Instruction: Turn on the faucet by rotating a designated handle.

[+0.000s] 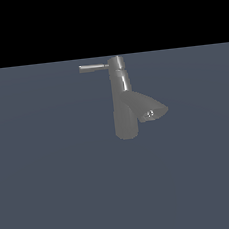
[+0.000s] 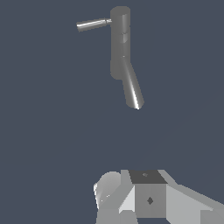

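Observation:
The grey metallic faucet (image 1: 123,110) stands upright on the flat blue-grey floor (image 1: 55,193), with its flared cone spout (image 1: 151,110) branching off toward the exterior view's right. The handle (image 1: 92,67), a thin straight rod, sticks out sideways from the top cap toward the exterior view's left. In the wrist view the faucet (image 2: 119,43), its handle (image 2: 92,25) and its spout (image 2: 132,89) lie well apart from my gripper (image 2: 148,192). Only pale blocky parts of the gripper show there, touching nothing. Its jaws cannot be made out. The exterior view does not show the arm.
Around the faucet there is only the flat blue-grey floor (image 2: 52,131). A black band fills the upper part of the exterior view.

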`<action>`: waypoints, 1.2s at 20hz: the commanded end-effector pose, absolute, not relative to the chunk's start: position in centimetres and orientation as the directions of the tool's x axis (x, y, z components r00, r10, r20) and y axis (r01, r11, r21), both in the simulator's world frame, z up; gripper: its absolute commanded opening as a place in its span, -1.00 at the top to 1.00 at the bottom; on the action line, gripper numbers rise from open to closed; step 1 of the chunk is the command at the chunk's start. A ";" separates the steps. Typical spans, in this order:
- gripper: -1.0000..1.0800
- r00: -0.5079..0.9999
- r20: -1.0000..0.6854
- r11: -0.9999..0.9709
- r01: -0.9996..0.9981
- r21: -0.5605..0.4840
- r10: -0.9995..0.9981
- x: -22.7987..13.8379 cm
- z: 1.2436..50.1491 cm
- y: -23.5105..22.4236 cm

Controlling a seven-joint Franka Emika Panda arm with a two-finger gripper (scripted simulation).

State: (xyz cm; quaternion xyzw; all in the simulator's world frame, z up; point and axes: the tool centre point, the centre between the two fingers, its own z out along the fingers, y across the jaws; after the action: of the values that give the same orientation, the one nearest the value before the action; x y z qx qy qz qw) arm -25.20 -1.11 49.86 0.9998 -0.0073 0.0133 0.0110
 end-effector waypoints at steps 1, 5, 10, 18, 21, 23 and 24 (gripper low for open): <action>1.00 1.000 0.027 -1.000 -0.015 0.022 -0.014 -25.2 49.9 -1.1; 1.00 0.999 0.033 -0.999 -0.024 0.024 -0.023 -25.1 50.1 -1.0; 1.00 0.997 0.056 -0.998 -0.060 0.031 -0.058 -24.9 50.9 -0.6; 1.00 0.978 0.127 -0.984 -0.171 0.049 -0.164 -24.2 53.4 0.9; 1.00 0.963 0.162 -0.972 -0.227 0.057 -0.216 -23.6 54.4 1.8; 1.00 0.950 0.185 -0.962 -0.266 0.061 -0.251 -23.2 55.1 2.5; 1.00 0.943 0.197 -0.957 -0.284 0.063 -0.267 -23.0 55.4 2.9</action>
State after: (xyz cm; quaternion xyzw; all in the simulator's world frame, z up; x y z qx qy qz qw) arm -23.31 2.36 54.90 0.9875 -0.1257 0.0854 0.0415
